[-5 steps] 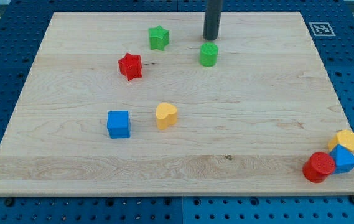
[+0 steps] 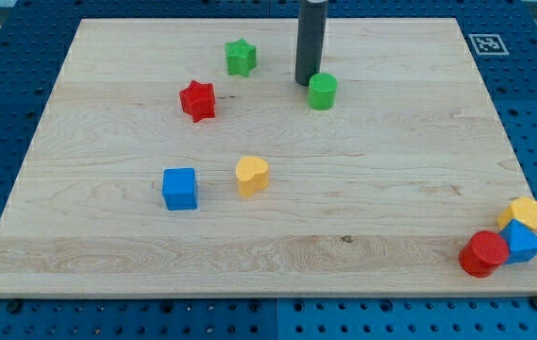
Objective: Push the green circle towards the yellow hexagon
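The green circle stands on the wooden board in the upper middle of the view. My tip is right at its upper left side, touching or almost touching it. The yellow hexagon sits at the board's bottom right corner, far from the green circle, packed against a blue triangle and a red circle.
A green star and a red star lie to the left of my tip. A blue cube and a yellow heart lie lower left of centre. The board ends just past the corner cluster.
My tip has moved down and left, from above the green circle to its upper left side. The green circle has shifted slightly to the right and down.
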`<move>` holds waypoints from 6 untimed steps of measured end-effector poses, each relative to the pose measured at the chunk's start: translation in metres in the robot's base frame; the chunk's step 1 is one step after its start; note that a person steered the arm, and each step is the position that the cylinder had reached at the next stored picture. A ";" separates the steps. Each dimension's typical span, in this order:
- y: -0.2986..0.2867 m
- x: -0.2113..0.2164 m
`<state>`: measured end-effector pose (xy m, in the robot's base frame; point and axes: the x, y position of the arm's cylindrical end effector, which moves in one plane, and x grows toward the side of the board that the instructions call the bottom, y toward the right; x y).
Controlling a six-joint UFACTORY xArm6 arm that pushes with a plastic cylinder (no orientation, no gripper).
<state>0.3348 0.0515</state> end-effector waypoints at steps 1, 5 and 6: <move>0.002 0.002; 0.017 0.046; 0.027 0.067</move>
